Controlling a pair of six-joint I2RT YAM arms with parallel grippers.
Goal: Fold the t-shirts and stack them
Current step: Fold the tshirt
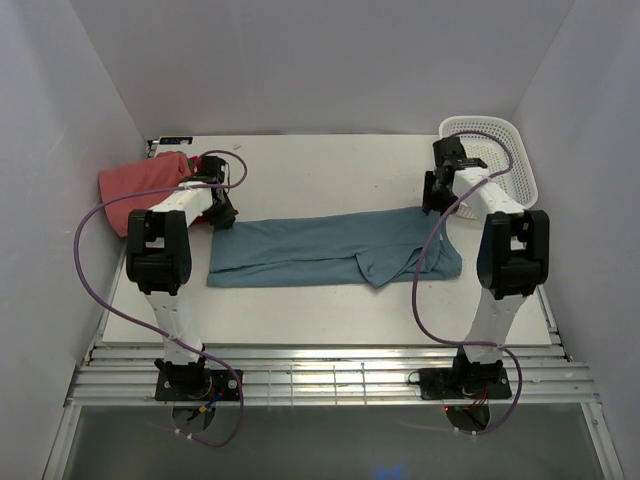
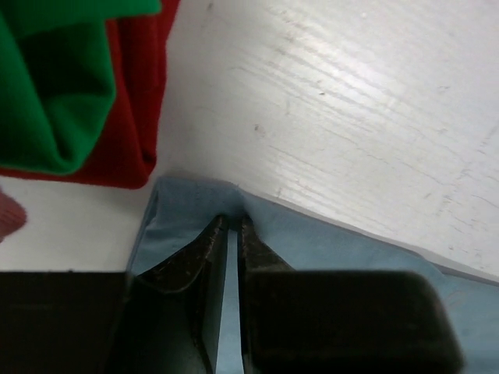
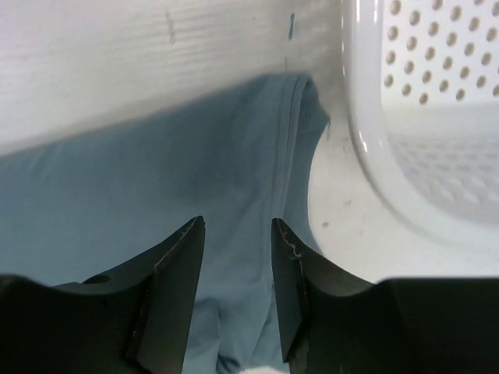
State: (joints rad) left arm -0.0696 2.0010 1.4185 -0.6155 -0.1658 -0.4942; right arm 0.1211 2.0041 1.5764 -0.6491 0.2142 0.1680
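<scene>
The teal-blue t-shirt [image 1: 330, 248] lies folded into a long strip across the middle of the table. My left gripper [image 1: 224, 213] is at its far left corner, shut on the shirt's edge [image 2: 195, 204]. My right gripper [image 1: 432, 205] is over the far right corner, jaws open above the cloth [image 3: 234, 171]. A salmon-pink shirt [image 1: 140, 183] lies at the far left. Folded green [image 2: 54, 86] and red [image 2: 136, 93] shirts show in the left wrist view beside the blue corner.
A white plastic mesh basket [image 1: 490, 150] stands at the far right corner, close to my right gripper; its wall [image 3: 390, 156] shows in the right wrist view. The table's near edge [image 1: 330, 345] runs in front of the arm bases.
</scene>
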